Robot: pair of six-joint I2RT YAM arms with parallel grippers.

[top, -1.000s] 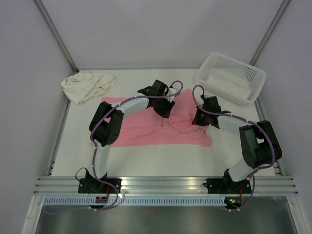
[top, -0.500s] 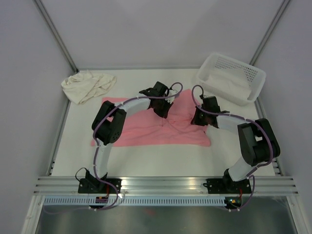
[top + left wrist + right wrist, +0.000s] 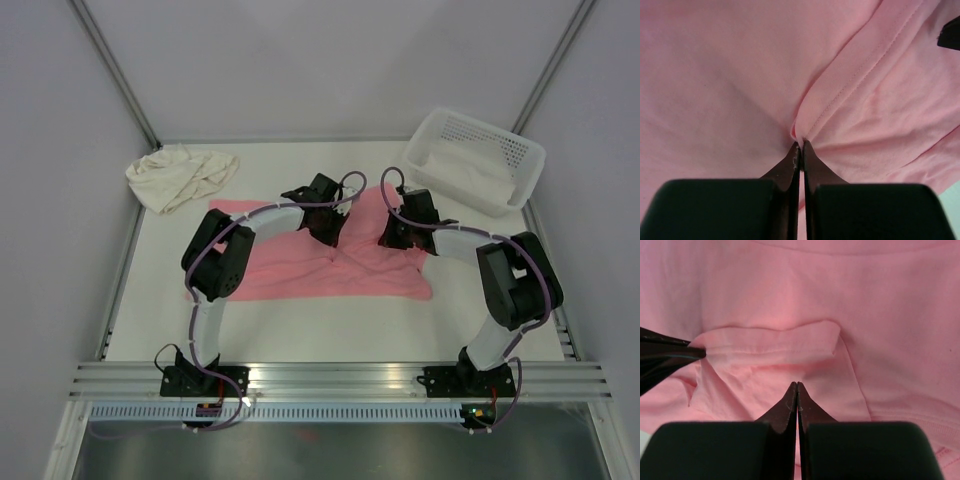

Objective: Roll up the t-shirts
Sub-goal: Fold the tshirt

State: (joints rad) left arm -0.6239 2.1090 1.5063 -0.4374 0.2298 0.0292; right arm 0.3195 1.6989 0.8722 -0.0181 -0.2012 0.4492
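Note:
The salmon pink t-shirt (image 3: 290,265) lies spread across the middle of the table. My left gripper (image 3: 330,232) is down on its upper middle, shut on a raised fold of stitched hem (image 3: 812,120) that puckers into the fingertips (image 3: 799,145). My right gripper (image 3: 388,238) sits just to the right of it, low over the same pink cloth (image 3: 880,315). Its jaws are shut, and I see no cloth between the tips (image 3: 797,385). A folded hem flap (image 3: 770,347) lies just ahead of it. The cream t-shirt (image 3: 180,175) is a crumpled heap at the back left.
A white perforated basket (image 3: 490,128) holding white cloth stands at the back right, close behind the right arm. Grey walls and metal frame posts close in the table. The two grippers are near each other, and the left fingers (image 3: 665,352) show at the edge of the right wrist view.
My left gripper has closed on the pink fold. My right gripper has slid left and a little back, toward the left one, staying shut.

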